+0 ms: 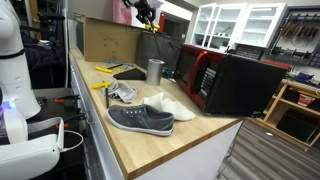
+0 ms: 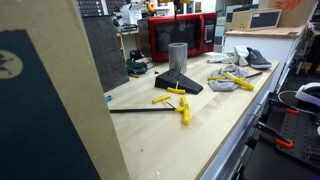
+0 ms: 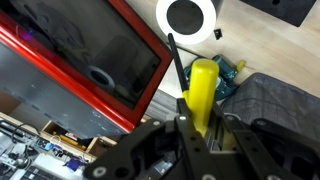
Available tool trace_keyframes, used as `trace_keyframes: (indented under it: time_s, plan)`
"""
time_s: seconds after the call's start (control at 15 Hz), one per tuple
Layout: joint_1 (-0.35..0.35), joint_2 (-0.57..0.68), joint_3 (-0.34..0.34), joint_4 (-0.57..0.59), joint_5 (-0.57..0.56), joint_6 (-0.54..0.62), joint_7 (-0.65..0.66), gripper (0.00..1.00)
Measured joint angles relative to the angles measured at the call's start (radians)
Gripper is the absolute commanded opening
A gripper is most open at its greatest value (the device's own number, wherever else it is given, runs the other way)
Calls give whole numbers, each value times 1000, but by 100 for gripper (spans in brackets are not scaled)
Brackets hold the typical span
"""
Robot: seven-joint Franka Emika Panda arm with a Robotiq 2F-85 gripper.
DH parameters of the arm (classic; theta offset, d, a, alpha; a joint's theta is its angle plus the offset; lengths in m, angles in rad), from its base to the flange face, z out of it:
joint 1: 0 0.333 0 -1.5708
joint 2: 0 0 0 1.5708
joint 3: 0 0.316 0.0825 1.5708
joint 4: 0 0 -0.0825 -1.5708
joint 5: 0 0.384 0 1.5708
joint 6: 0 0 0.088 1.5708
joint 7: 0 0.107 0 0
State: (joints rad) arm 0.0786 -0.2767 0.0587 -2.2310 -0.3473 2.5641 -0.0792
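Gripper (image 3: 205, 138) is holding a yellow-handled tool (image 3: 203, 92) aloft.
Its fingers are pinching the handle, and the tool is hanging beside the red microwave (image 3: 80, 60), high over the countertop (image 1: 200, 135).

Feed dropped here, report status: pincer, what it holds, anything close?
Pincer shut on yellow-handled tool. Its tip points toward metal cup below. Red microwave close alongside; no contact seen.

Glossy yellow plastic handle (image 3: 203, 95), counter (image 1: 175, 150) — matt wood
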Motion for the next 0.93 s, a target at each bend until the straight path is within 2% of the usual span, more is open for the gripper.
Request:
trace_keyframes:
  time_s: [0.2,0.33,0.73,0.93]
  plan:
    - [32,-52,-4,-16,81,16,-111,6]
    - [77,-59,-19,-19,180,39,-208,6]
    - [234,-34,-138,-51,546,59,-527,6]
    - [264,-26,-196,-74,718,30,-683,6]
